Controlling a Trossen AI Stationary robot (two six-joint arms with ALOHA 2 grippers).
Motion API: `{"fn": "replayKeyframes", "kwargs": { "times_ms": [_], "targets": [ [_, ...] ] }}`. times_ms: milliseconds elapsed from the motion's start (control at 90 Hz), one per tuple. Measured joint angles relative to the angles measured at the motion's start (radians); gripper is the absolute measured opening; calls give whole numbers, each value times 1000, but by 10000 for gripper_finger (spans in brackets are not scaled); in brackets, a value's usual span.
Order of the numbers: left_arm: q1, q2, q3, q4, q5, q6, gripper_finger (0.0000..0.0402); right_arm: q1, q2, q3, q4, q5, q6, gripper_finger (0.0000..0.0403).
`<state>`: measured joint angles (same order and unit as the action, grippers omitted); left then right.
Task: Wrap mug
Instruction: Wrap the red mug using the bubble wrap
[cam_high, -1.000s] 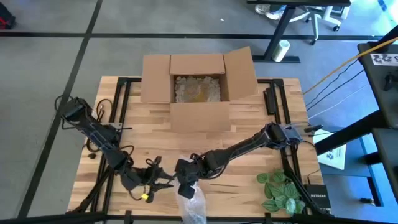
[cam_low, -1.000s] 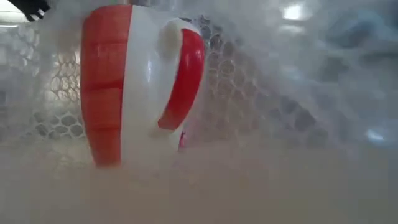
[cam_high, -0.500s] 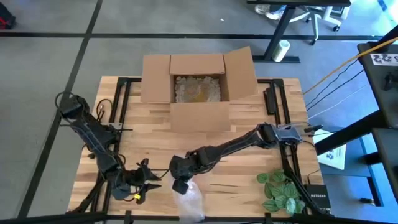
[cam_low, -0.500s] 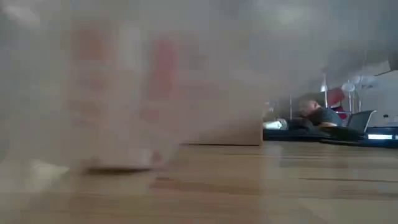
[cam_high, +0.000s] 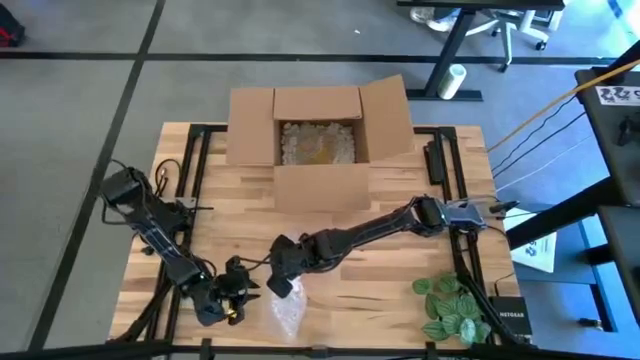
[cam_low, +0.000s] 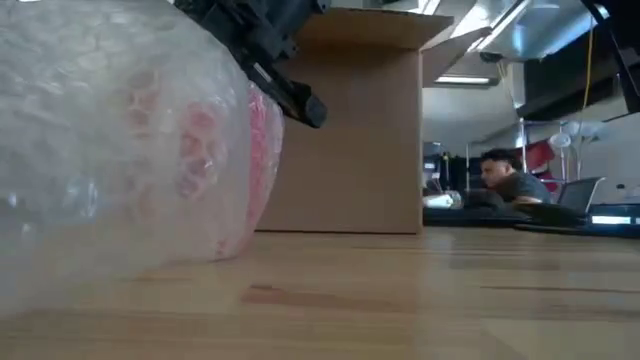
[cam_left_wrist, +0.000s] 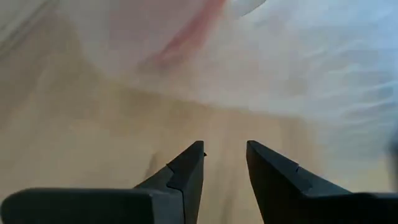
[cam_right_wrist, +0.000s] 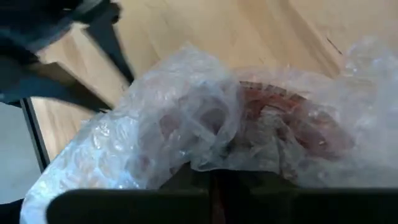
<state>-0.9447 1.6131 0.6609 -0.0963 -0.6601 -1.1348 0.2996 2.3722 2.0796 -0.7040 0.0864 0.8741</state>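
Observation:
The red-and-white mug lies bundled in clear bubble wrap near the table's front edge, left of centre; the bundle rests on the wood. My right gripper is at the bundle's far side, shut on the wrap, and shows dark over the bundle's top. My left gripper stands just left of the bundle, close to the table, open with nothing between its fingers; the wrap fills the view ahead of it. My right gripper pinches a bunched fold of the bubble wrap between its two fingers, at the bundle's upper far side. The wrap itself hides the fingertips. The arm comes in low from the table's right and far side. The bundle sits on the table with the mug inside.
An open cardboard box with packing fill stands at the far middle of the table, its near wall behind the bundle. Green leaves lie at the near right corner. A person sits in the room beyond.
My right gripper has gone toward the table's left edge and a little toward the far edge, drawing the wrap with it. The wrap now covers the mug, and the bundle has shifted left. My left gripper has moved a little left and stayed low beside it.

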Motion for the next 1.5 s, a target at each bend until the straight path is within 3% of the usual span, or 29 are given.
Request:
{"fn": "replayKeyframes", "kwargs": {
  "times_ms": [144, 467, 611, 744, 1011, 1500],
  "targets": [
    [15, 53, 0, 66, 37, -2, 105, 0, 0, 0, 5, -3, 0, 0],
    [53, 148, 1, 514, 55, 323, 105, 0, 0, 0, 5, -8, 0, 0],
    [53, 147, 1, 610, -60, 450, 105, 1, 0, 0, 6, -8, 0, 0],
    [37, 142, 1, 651, -177, 521, 105, 2, 0, 0, 4, -19, 3, 0],
    [15, 78, 1, 659, -307, 646, 105, 2, 0, 0, 0, -27, 8, 0],
    [84, 62, 2, 615, -351, 678, 105, 20, 0, 1, -7, -44, 12, 0]
  ]
}}
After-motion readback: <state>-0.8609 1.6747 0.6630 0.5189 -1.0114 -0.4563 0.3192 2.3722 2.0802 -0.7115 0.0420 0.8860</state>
